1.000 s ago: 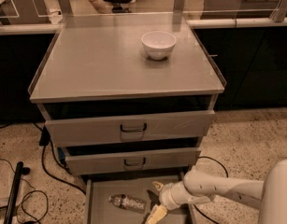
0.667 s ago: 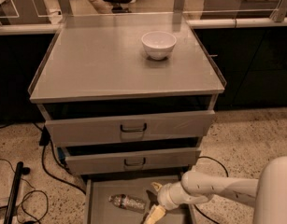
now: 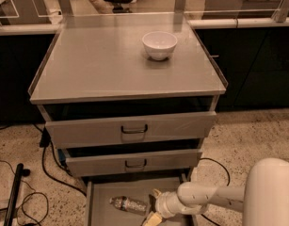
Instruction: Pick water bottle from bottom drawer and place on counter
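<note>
Tool [image 3: 153,206] spread inside bottom drawer [image 3: 104,192], just right of water bottle [image 3: 128,204].

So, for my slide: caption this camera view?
Open gripper beside the water bottle lying in the pulled-out bottom drawer; bowl on counter.

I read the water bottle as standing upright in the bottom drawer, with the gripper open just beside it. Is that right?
Not quite. The camera view shows the water bottle lying on its side on the floor of the bottom drawer, not standing upright. The rest holds: the gripper is open just beside it, low in the drawer.
</note>
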Tool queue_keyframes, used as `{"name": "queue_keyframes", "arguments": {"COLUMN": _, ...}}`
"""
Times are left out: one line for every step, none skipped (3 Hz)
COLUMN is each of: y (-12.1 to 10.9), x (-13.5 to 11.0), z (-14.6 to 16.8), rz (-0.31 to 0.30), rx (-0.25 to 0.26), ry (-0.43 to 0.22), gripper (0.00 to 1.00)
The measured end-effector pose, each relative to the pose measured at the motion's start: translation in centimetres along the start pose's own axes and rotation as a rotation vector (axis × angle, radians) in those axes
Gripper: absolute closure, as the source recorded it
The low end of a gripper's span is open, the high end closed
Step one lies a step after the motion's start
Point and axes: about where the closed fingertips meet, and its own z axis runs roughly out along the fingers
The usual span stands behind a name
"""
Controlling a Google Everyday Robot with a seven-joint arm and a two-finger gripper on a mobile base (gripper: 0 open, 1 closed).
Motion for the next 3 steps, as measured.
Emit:
{"name": "queue_keyframes", "arguments": {"y": -0.7, "x": 1.1, "z": 1.5, "rz": 0.009, "rx": 0.052, "ry": -0.028, "gripper": 0.0}}
{"name": "queue_keyframes", "arguments": {"y": -1.3, "x": 1.9, "z": 3.2, "rz": -0.01, "rx": 0.081, "ry": -0.114, "gripper": 0.0}}
{"name": "queue_keyframes", "arguments": {"y": -2.1, "x": 3.2, "z": 6.2, "rz": -0.008, "rx": 0.052, "ry": -0.167, "gripper": 0.0}}
